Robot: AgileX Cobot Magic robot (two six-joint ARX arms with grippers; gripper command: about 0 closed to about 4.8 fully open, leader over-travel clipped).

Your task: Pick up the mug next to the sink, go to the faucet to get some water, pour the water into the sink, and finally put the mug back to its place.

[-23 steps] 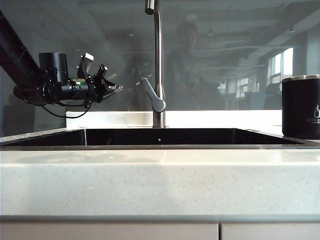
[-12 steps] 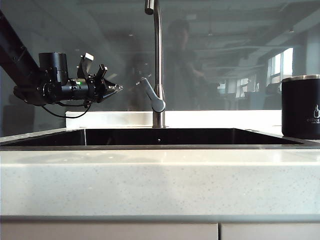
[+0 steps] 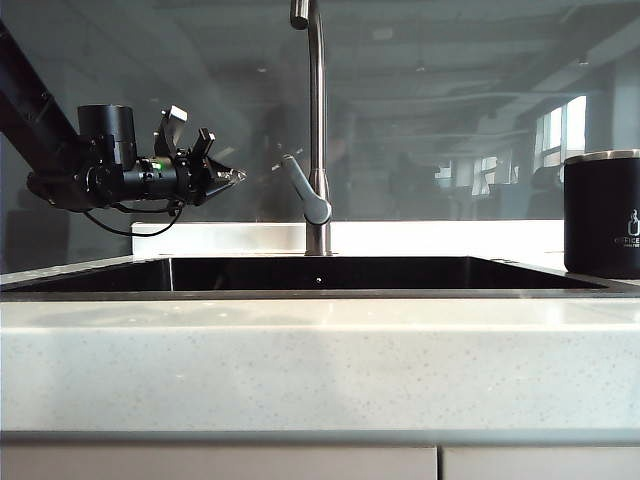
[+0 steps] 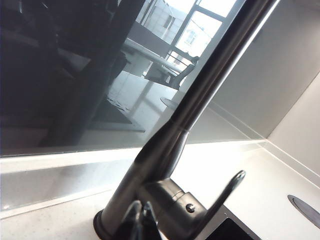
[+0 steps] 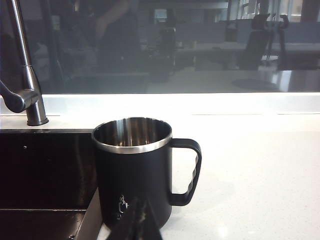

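The black mug [image 5: 134,170] with its silver rim stands upright on the white counter just beside the sink [image 5: 45,170], its handle turned away from the basin. My right gripper [image 5: 140,212] is shut and empty, a short way in front of the mug. It does not show in the exterior view, where the mug [image 3: 603,212] stands at the far right. My left gripper [image 3: 238,176] hovers level over the sink's [image 3: 320,272] left end, nearly shut, pointing at the faucet [image 3: 317,130]. Seen from the left wrist, its tips [image 4: 141,207] sit close before the faucet [image 4: 200,90] base and lever [image 4: 225,195].
A dark glass wall runs behind the counter and reflects the room. A round dark disc [image 4: 305,210] is set in the counter past the faucet. The speckled stone front edge [image 3: 320,360] lies below the sink, with cabinet fronts underneath.
Neither arm has moved. A person's reflection in the glass behind the faucet has faded away.
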